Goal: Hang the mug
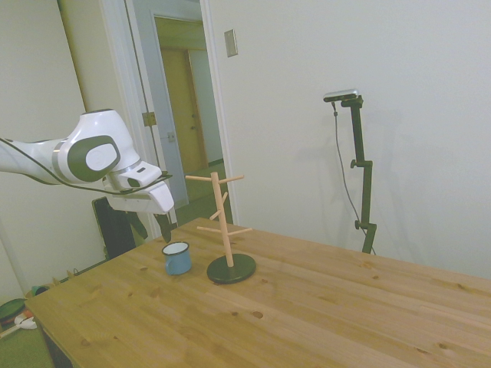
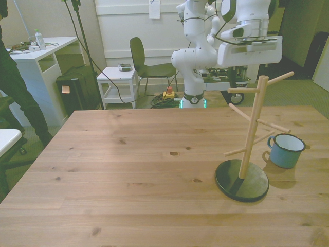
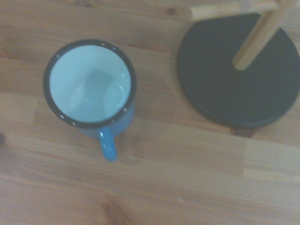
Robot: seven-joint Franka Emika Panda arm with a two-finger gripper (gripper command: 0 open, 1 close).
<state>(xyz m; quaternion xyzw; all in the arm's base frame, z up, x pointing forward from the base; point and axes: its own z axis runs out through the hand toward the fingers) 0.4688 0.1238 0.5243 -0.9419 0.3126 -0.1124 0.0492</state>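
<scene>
The mug is light blue with a white inside and a dark rim. It stands upright on the table beside the wooden peg stand. In the front view the mug sits at the front view's right of the stand, with its handle toward the post. My gripper hangs open a little above the mug and touches nothing. The wrist view looks straight down into the mug, its handle sticking out, next to the stand's black round base.
The peg stand's pegs stick out at several heights over the mug's side. A person stands off the table at the front view's left, by a white desk. A chair is behind the table.
</scene>
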